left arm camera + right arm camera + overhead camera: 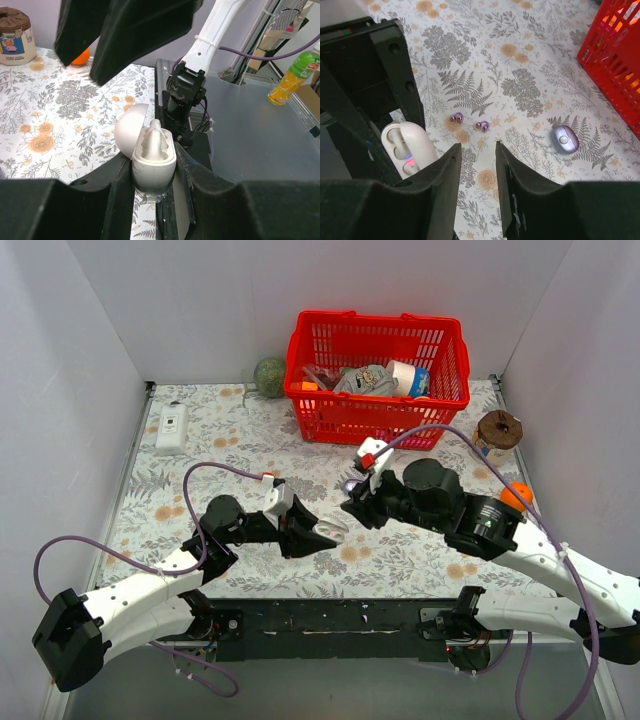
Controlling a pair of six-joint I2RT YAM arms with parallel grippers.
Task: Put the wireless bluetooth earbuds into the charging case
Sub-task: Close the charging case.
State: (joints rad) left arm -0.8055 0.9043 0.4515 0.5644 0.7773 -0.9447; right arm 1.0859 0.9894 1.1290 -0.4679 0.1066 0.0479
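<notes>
1. Floral-printed cloth [200, 455] is covering the table between plain grey walls; both arm bases are sitting at its near edge.
2. Left gripper [318, 535] is clenching a white oval case [152, 162] between its fingers. The case's lid is standing open, and a small reddish light is glowing on its side in the right wrist view.
3. Right gripper [477, 146] is hovering over the cloth just beside the white case, with its jaws released and parted. Nothing is sitting between them, and bare cloth is showing through the gap.
4. Purple earbuds [482, 126] are lying on the cloth just past the right fingertips. The two are near each other but not touching, and no gripper is touching either one.
5. A small, rounded lavender object is resting on the cloth well apart from the earbuds, on the side toward the red basket [378, 420].
6. An orange ball [516, 495] is showing beside the right arm's wrist.
7. The basket is standing at the far middle and holding assorted items.
8. A brown-lidded jar [498, 432] is sitting to the basket's right, a green ball [269, 377] at its left against the back wall, and a white switch box [172, 428] at the far left.
</notes>
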